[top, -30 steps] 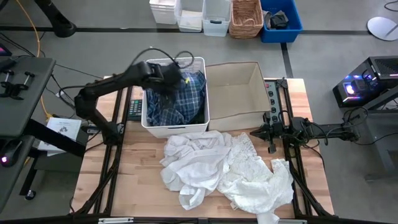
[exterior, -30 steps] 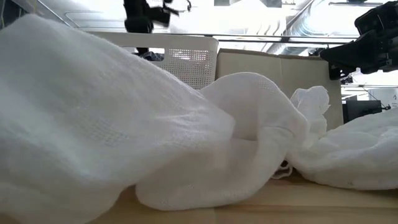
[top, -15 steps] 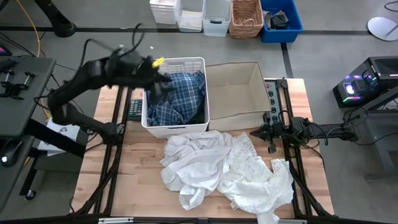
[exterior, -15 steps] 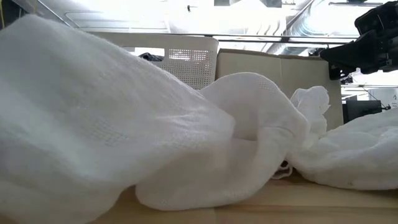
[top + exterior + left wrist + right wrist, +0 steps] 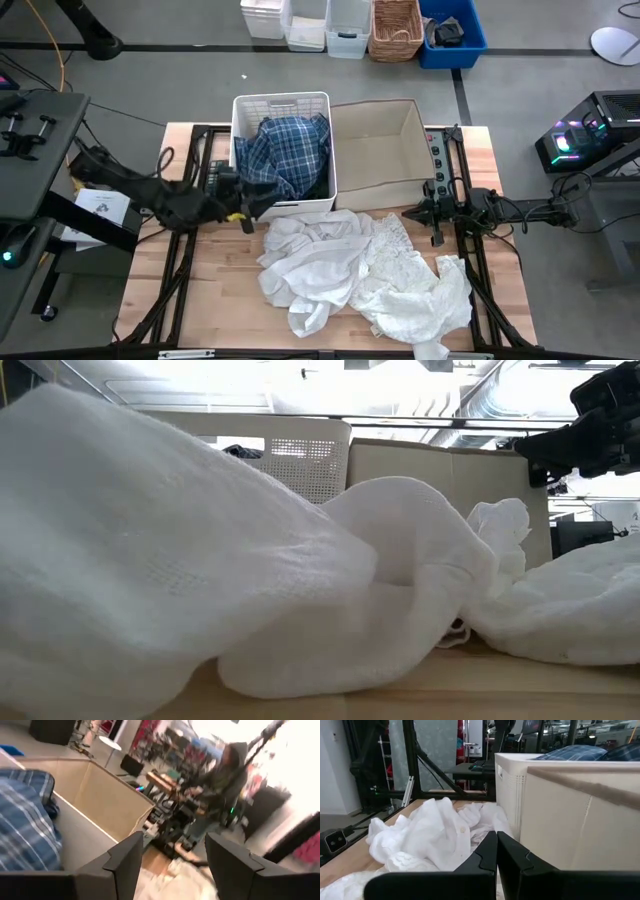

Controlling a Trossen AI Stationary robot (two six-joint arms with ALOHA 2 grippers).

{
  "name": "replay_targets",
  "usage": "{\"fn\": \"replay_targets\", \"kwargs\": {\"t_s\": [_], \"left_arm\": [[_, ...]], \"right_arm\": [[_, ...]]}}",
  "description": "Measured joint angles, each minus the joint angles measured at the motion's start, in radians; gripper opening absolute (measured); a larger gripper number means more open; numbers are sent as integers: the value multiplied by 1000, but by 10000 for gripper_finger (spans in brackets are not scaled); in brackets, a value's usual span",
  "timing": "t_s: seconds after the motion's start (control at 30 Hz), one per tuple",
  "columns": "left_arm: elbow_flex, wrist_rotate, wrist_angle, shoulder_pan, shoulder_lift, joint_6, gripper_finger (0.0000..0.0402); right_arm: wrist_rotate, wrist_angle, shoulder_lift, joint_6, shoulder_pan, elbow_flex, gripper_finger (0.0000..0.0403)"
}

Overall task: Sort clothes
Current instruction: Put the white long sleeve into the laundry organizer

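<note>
With the left gripper (image 5: 243,208) spread empty, the white pieces (image 5: 330,262) just beside it are best pinched at a raised fold.

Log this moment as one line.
left gripper: open, empty, beside white basket | plaid shirt: in basket | white pieces: on table | right gripper: shut, idle

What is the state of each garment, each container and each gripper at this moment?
Plaid shirt: bunched inside the white basket.
White clothes: a loose pile on the table.
Beige box: open, nothing visible inside.
Left gripper: fingers open, empty, beside the basket's near left corner.
Right gripper: fingers shut, empty, waiting at the table's right side.
</note>
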Motion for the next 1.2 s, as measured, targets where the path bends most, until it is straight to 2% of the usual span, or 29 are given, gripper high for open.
{"fn": "replay_targets", "kwargs": {"t_s": [0.07,0.13,0.23,0.3,0.37,0.43,0.63,0.73,0.8,0.87,0.97,1.07,1.2], "left_arm": [[-26,-32,34,-16,-5,-19,201],[-25,-52,40,-23,-14,-5,201],[-13,-61,51,-24,-46,82,201],[-3,-79,49,-23,-74,157,201],[5,-103,51,-23,-108,243,201],[11,-129,49,-23,-146,322,201],[13,-163,47,-23,-260,436,201],[13,-151,45,-23,-297,476,201],[13,-145,42,-23,-314,497,201],[12,-138,33,-23,-324,504,201],[12,-96,-2,-23,-343,503,201],[12,-50,-17,-23,-353,503,201],[12,-11,-42,-23,-363,504,201]], "right_arm": [[-7,58,0,85,0,0,0],[-16,191,0,301,0,0,0],[54,428,4,550,0,0,0],[52,626,34,597,11,5,0],[27,691,105,602,46,73,0],[-4,573,219,576,104,209,0],[-83,-259,731,376,258,740,0],[-73,-548,967,361,280,940,0],[-38,-633,1108,350,266,1050,1],[10,-645,1232,331,248,1142,5],[7,-636,1411,276,209,1283,25],[-11,-673,1567,251,179,1436,65],[-11,-752,1753,226,170,1610,142]]}}
